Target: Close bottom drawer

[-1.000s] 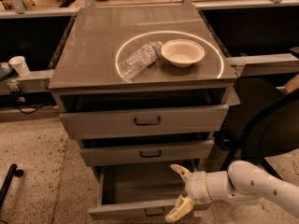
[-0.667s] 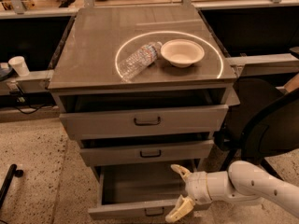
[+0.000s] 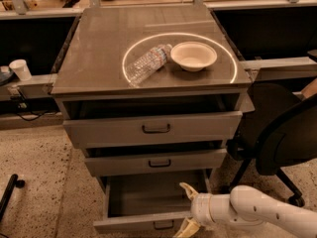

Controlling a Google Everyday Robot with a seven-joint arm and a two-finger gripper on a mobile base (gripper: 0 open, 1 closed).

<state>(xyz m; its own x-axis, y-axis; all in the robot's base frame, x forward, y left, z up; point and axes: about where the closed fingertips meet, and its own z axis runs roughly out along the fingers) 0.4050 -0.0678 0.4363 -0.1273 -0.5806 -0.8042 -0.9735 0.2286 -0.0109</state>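
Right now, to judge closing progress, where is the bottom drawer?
In the camera view the bottom drawer sits pulled out low in the frame, just under the middle drawer, with the open gripper at its front's right end.

Grey bottom drawer (image 3: 133, 224), cream-yellow tool (image 3: 182, 209) at its front right, speckled beige floor (image 3: 44, 182), white bowl (image 3: 193, 55).

We are looking down on the cabinet (image 3: 99, 58) from above its front, fairly near, gripper (image 3: 184, 210) sitting at our lower edge.
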